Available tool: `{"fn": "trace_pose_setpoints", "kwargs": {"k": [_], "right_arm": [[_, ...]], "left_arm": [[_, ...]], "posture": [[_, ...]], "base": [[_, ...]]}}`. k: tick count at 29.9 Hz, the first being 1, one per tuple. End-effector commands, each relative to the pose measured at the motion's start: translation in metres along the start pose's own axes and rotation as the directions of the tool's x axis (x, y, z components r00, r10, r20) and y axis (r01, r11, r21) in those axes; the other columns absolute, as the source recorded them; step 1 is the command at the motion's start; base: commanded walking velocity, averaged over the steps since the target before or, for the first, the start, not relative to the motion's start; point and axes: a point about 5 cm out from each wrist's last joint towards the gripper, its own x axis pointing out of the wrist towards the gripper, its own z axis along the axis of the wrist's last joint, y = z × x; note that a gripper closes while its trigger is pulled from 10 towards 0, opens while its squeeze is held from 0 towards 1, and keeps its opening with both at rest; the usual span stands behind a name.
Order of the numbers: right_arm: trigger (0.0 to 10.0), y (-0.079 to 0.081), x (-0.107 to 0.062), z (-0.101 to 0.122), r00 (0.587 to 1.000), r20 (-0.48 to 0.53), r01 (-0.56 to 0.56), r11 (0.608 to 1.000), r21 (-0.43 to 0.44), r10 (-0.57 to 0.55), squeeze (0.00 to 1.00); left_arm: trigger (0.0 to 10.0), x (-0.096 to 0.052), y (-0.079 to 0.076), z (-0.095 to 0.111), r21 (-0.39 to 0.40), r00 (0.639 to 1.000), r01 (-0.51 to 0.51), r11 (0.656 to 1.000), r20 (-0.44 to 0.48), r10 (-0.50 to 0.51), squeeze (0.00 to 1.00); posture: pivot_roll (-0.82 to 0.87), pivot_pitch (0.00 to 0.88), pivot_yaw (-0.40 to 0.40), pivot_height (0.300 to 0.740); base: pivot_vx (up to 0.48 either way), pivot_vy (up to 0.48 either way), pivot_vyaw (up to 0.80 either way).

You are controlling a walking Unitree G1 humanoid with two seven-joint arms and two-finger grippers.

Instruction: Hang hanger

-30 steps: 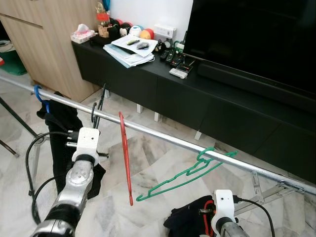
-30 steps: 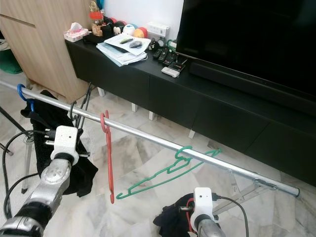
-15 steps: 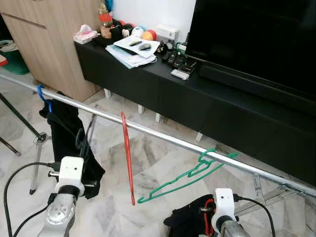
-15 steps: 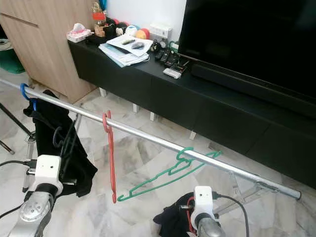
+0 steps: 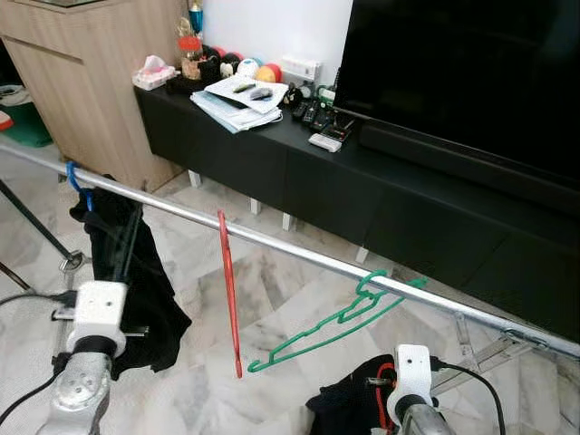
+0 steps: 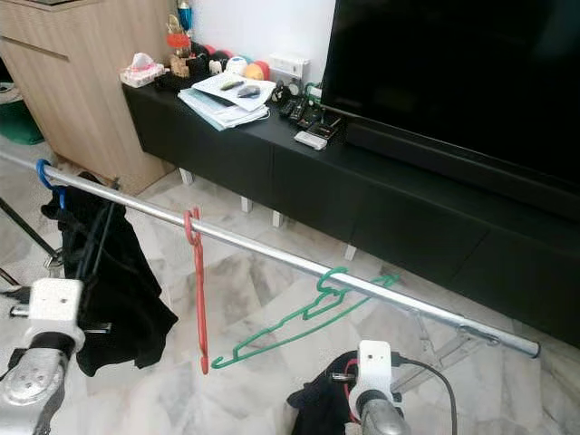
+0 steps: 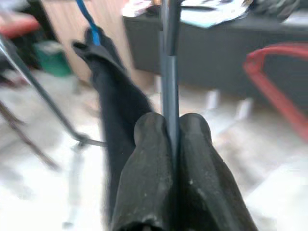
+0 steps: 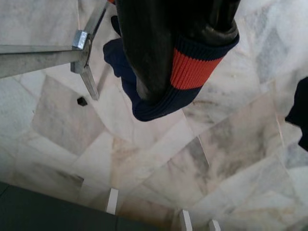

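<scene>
A silver rail (image 5: 299, 254) crosses in front of me. On it hang a red hanger (image 5: 228, 290), a tilted green hanger (image 5: 335, 322) and a black garment (image 5: 136, 281) on a blue hook (image 5: 72, 172). My left gripper (image 7: 172, 126) is shut on a thin dark hanger (image 7: 169, 57). It holds the hanger upright below the rail, in front of the black garment (image 6: 98, 237). Low at the right, my right gripper (image 5: 385, 399) holds a black garment with a red and navy cuff (image 8: 192, 72), which hides its fingers.
Behind the rail stand a long black TV cabinet (image 5: 272, 154) with papers (image 5: 237, 95) and small items, a large TV (image 5: 453, 72) and a wooden cupboard (image 5: 82, 82). The rack's legs (image 5: 36, 227) and foot (image 5: 494, 349) rest on the marble floor.
My left arm has moved to the left with the dark hanger, away from the rail. The right arm stays where it was.
</scene>
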Motion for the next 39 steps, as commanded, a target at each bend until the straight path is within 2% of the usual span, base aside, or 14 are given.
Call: {"fn": "trace_pose_setpoints", "kwargs": {"k": [1,9,13,25,30,31,32,34,35,36,38,39], "right_arm": [[10.0,-0.002,0.0,0.004,0.999,0.032,0.01,1.0,0.015,-0.01,0.0],[10.0,-0.002,0.001,0.004,1.0,0.026,0.01,1.0,0.009,-0.01,0.0],[10.0,-0.003,0.0,0.002,0.999,0.016,0.031,0.998,0.049,-0.032,0.0],[10.0,-0.003,0.0,0.0,0.996,0.004,0.084,0.994,0.072,-0.084,0.0],[10.0,-0.008,0.0,-0.004,0.985,-0.051,0.165,0.986,0.039,-0.163,0.0],[10.0,-0.009,-0.001,-0.006,0.979,-0.069,0.194,0.98,0.039,-0.191,0.0],[10.0,-0.012,-0.003,-0.012,0.95,-0.123,0.297,0.951,0.082,-0.287,0.0],[10.0,-0.013,-0.004,-0.016,0.928,-0.163,0.359,0.922,0.143,-0.335,0.0],[10.0,-0.011,-0.005,-0.019,0.919,-0.187,0.383,0.898,0.218,-0.346,0.0],[10.0,-0.01,-0.006,-0.02,0.917,-0.195,0.389,0.887,0.251,-0.347,0.0],[10.0,-0.026,-0.005,-0.009,0.914,-0.125,0.406,0.862,0.304,-0.386,0.0],[10.0,-0.034,-0.005,0.003,0.902,-0.065,0.421,0.837,0.349,-0.427,0.0]], "left_arm": [[10.0,-0.006,-0.001,-0.001,-0.05,1.0,0.02,0.999,-0.019,-0.021,0.0],[10.0,-0.015,-0.011,-0.006,-0.075,0.998,0.016,0.997,-0.067,-0.021,0.0],[10.0,-0.018,-0.016,-0.006,-0.095,0.996,0.045,0.994,-0.077,-0.053,0.0],[10.0,-0.014,-0.022,-0.004,-0.081,0.993,0.076,0.994,-0.088,-0.083,0.0],[10.0,-0.015,-0.023,-0.004,-0.079,0.991,0.086,0.993,-0.092,-0.094,0.0],[10.0,-0.015,-0.023,-0.004,-0.077,0.991,0.09,0.993,-0.093,-0.097,0.0],[10.0,-0.015,-0.023,-0.004,-0.07,0.99,0.096,0.993,-0.093,-0.103,0.0],[10.0,-0.015,-0.023,-0.004,-0.067,0.99,0.098,0.993,-0.093,-0.104,0.0],[10.0,-0.016,-0.023,-0.004,-0.066,0.99,0.098,0.993,-0.094,-0.104,0.0],[10.0,-0.016,-0.022,-0.004,-0.066,0.99,0.098,0.993,-0.094,-0.104,0.0],[10.0,-0.016,-0.021,-0.003,-0.063,0.99,0.097,0.993,-0.095,-0.103,0.0],[10.0,-0.016,-0.021,-0.003,-0.059,0.99,0.097,0.993,-0.095,-0.103,0.0]], "posture": [[0.13,0.007,-0.033,0.74],[0.14,0.0,-0.047,0.74],[0.13,0.0,-0.041,0.74],[0.12,0.0,-0.033,0.74],[0.13,0.009,-0.034,0.74],[0.13,0.009,-0.034,0.74],[0.13,0.013,-0.034,0.74],[0.13,0.015,-0.034,0.74],[0.13,0.018,-0.032,0.74],[0.13,0.018,-0.032,0.74],[0.13,0.021,-0.031,0.74],[0.13,0.022,-0.031,0.74]], "base": [[0.0,0.0,0.0],[0.0,0.0,0.0],[0.0,0.33,0.0],[0.0,0.337,0.0],[0.0,0.338,0.0],[0.0,0.337,0.0],[0.0,0.337,0.0],[0.0,0.337,0.0],[0.0,0.334,0.0],[0.0,0.334,0.0],[0.0,0.336,0.0],[0.0,0.334,0.0]]}}
